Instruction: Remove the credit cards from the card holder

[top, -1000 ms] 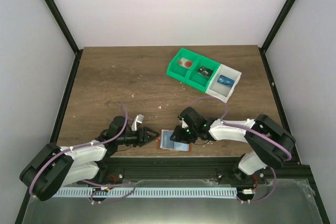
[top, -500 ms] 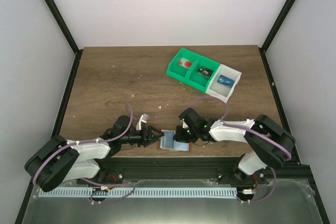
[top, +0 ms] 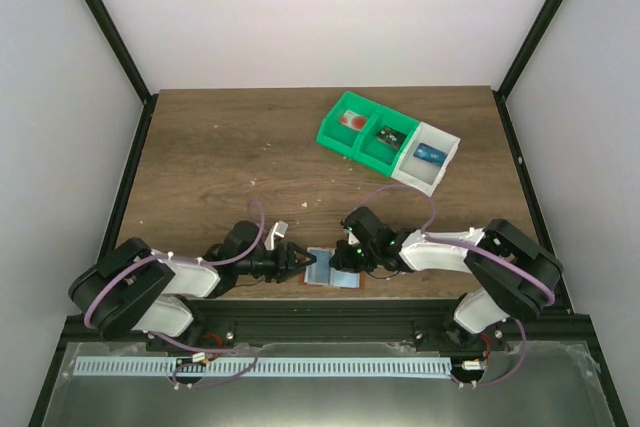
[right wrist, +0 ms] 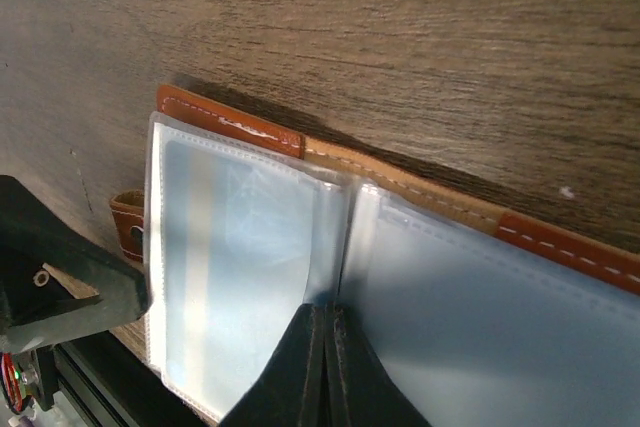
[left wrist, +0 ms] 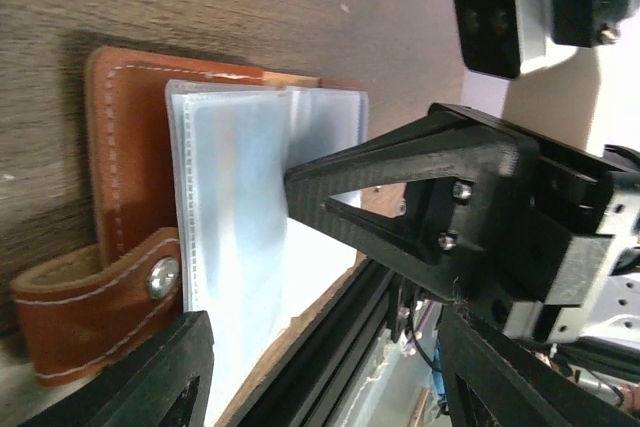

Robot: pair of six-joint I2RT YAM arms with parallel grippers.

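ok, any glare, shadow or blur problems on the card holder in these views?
Top external: even light, sharp, but the card holder is tiny. Left wrist: sheen on its clear sleeves, background beyond the left fingers washed out. Right wrist: glare streak on the sleeves, dark shadow on the table above the holder, shut right fingers dark and soft.

The table (top: 220,167) is a dark wood-grain board. An open card holder (top: 322,273) lies flat on it at the near edge, between the fingers of the left gripper (top: 303,265) and those of the right gripper (top: 341,269). Its brown leather faces down and its pale blue clear sleeves face up. Its snap strap (left wrist: 90,312) lies on the side toward the left fingers, and the right fingers touch its middle fold. A green-and-white tray (top: 372,159) sits well beyond the right fingers. Small pale specks (top: 301,205) dot the wood beyond both sets of fingers.
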